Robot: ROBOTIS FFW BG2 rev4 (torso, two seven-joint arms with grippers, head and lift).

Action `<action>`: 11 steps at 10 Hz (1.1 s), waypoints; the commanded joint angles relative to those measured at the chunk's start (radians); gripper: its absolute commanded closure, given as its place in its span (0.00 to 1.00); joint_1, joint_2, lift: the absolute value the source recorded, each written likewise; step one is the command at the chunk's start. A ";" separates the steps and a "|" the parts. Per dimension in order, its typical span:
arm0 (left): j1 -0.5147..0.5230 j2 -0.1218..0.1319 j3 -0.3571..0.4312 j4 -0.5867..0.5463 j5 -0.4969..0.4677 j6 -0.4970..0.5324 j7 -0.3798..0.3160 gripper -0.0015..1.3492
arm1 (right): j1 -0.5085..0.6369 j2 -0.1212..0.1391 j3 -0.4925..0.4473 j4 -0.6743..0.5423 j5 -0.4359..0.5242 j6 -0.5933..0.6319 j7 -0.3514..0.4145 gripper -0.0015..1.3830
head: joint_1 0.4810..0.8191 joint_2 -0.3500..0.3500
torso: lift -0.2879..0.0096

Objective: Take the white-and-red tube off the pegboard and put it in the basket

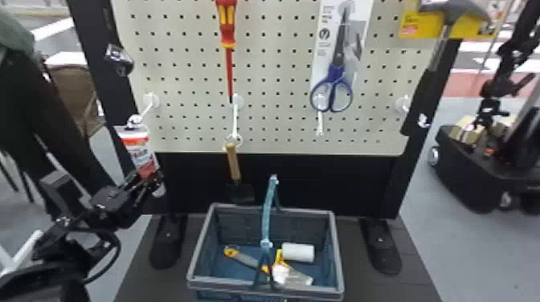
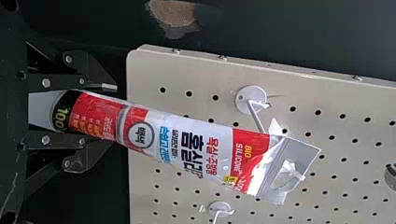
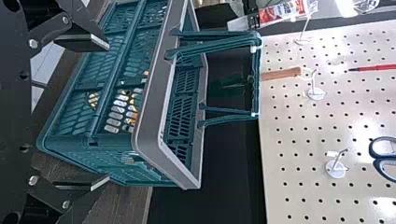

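In the head view my left gripper [image 1: 148,177] is at the lower end of the white-and-red tube [image 1: 138,152], which hangs at the pegboard's left edge. The left wrist view has the left gripper [image 2: 100,112] shut on the tube [image 2: 187,149] near its dark band and grey cap. A white hook tip [image 2: 295,171] pokes through the hole in the tube's end tab. The basket [image 1: 338,249] stands below the board, handle raised. In the right wrist view my right gripper [image 3: 106,112] is open, holding nothing, beside the basket [image 3: 152,88].
On the pegboard [image 1: 273,120] hang a screwdriver [image 1: 228,24], blue scissors [image 1: 335,72], a hammer [image 1: 438,48] and a wooden-handled trowel [image 1: 233,160], which hangs close behind the basket. A white roll [image 1: 298,253] and yellow-handled tools lie in the basket. Bare hooks stick out of the board.
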State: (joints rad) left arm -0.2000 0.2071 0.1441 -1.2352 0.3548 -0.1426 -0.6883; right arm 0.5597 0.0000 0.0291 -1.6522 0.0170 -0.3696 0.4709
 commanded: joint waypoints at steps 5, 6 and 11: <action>0.155 -0.037 -0.037 -0.148 0.188 0.018 0.073 0.88 | 0.001 0.001 0.000 0.002 0.000 0.003 0.000 0.21 | 0.20 0.50 | 0.63; 0.173 -0.048 -0.051 -0.165 0.242 0.021 0.084 0.88 | 0.001 0.001 0.000 0.002 0.001 0.003 0.000 0.21 | 0.20 0.50 | 0.63; 0.254 -0.087 -0.158 -0.283 0.516 0.090 0.145 0.88 | 0.001 0.001 0.000 0.002 0.003 0.005 0.000 0.21 | 0.20 0.50 | 0.63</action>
State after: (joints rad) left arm 0.0426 0.1233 0.0019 -1.5001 0.8361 -0.0611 -0.5454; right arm 0.5606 0.0000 0.0291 -1.6506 0.0199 -0.3656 0.4707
